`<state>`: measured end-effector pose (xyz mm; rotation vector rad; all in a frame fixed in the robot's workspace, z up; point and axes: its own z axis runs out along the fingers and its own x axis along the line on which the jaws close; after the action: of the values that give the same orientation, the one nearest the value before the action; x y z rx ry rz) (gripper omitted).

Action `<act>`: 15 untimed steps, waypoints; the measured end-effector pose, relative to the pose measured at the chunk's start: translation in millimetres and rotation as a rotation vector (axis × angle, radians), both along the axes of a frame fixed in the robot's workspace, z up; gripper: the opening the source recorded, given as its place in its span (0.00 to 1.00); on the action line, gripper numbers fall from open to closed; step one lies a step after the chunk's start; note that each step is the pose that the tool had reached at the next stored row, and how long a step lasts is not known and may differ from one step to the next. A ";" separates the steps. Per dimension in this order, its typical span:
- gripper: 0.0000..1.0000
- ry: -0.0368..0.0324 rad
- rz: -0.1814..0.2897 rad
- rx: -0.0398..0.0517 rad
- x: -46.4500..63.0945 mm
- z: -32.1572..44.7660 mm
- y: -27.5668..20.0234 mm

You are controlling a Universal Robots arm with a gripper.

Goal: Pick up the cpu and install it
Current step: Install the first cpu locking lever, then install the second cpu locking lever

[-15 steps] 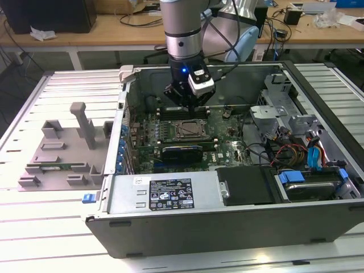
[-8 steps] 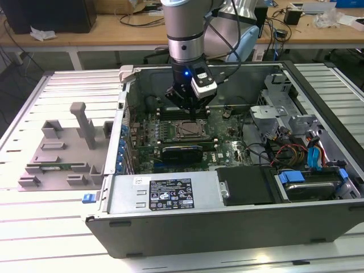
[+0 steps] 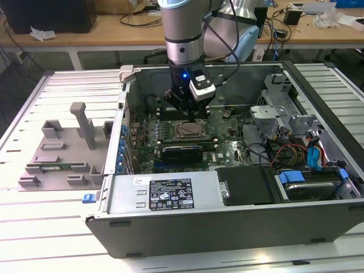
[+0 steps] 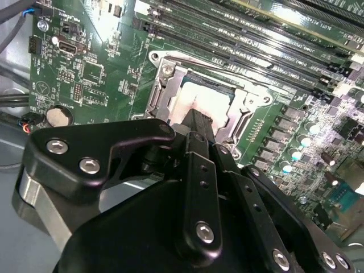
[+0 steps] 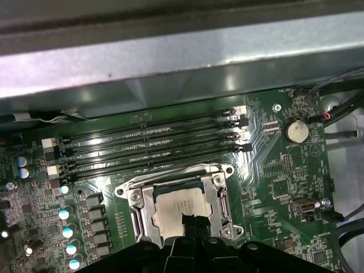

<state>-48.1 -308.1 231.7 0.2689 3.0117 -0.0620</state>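
Hovering low inside the open computer case (image 3: 318,114), the claw (image 3: 186,109) sits over the motherboard (image 3: 227,149), just above the socket (image 3: 190,131) near the board's middle. The cpu (image 5: 177,209) lies flat in that socket, silvery-grey top up, framed by the metal bracket (image 5: 219,196) — in the second wrist view the same chip (image 4: 213,104) shows pale between the bracket's sides.

Claw state: the dark fingertip (image 5: 193,223) reaches over the near edge of the chip in the first wrist view, and in the second wrist view the finger (image 4: 199,128) points straight down at it. The fingers are pressed together, with nothing between them; whether the tip touches the chip's top or stands just above it, cannot tell.

Around the socket: a bank of long black memory slots (image 5: 153,145) runs beside it, between socket and case wall. A round coin battery (image 5: 296,131) sits on the board past the slot ends. A row of small capacitors (image 5: 67,230) lines the socket's other side.

Exterior view: the case lies on its side on the slatted white tabletop (image 3: 40,227). A grey plastic tray (image 3: 62,153) rests on the tabletop at the exterior view's left, beside the case, well apart from the claw. Blue cables (image 3: 315,156) bunch at the exterior view's right of the case.
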 end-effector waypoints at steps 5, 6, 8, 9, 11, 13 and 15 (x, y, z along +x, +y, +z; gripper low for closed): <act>0.11 -0.0001 0.000 0.0001 0.0 0.0 -0.3; 0.11 -0.0001 0.000 0.0001 0.0 0.0 -0.4; 0.11 -0.0001 0.000 0.0001 0.0 0.0 -0.4; 0.11 -0.0001 0.000 0.0001 0.0 0.0 -0.4; 0.11 -0.0001 0.000 0.0001 0.0 0.0 -0.5; 0.11 0.0000 0.000 0.0001 0.0 0.0 -1.1; 0.11 -0.0001 0.000 0.0004 0.1 0.0 -3.6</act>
<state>-48.0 -311.7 231.7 0.2687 3.0117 -0.0614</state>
